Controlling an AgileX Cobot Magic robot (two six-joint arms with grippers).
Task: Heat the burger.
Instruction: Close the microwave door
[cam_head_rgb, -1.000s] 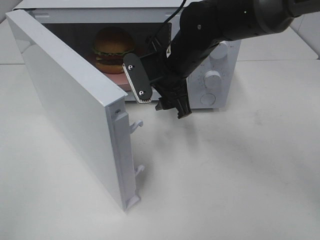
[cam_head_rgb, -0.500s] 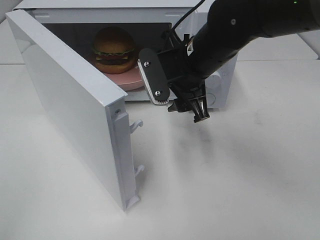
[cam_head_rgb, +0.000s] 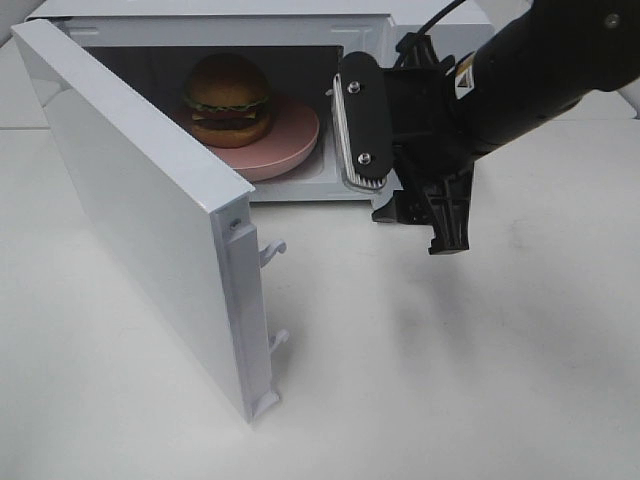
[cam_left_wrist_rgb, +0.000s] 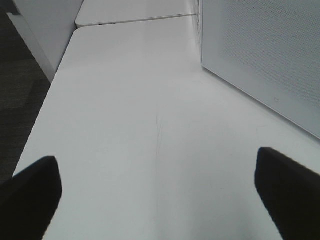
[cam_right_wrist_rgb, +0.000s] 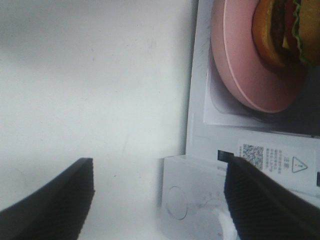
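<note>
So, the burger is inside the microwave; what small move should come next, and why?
Probably swing the door shut. The burger sits on the pink plate inside the microwave, the door stands wide open, and the right tool is open, empty and outside the cavity, so nothing seems to block it.

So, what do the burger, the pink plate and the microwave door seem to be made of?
The burger: probably plastic, a model; the bun shines evenly.
The pink plate: plastic or glazed ceramic, smooth, soft sheen; I cannot tell which.
The microwave door: white painted metal or plastic, smooth, slightly glossy; its latch hooks look like moulded plastic.
</note>
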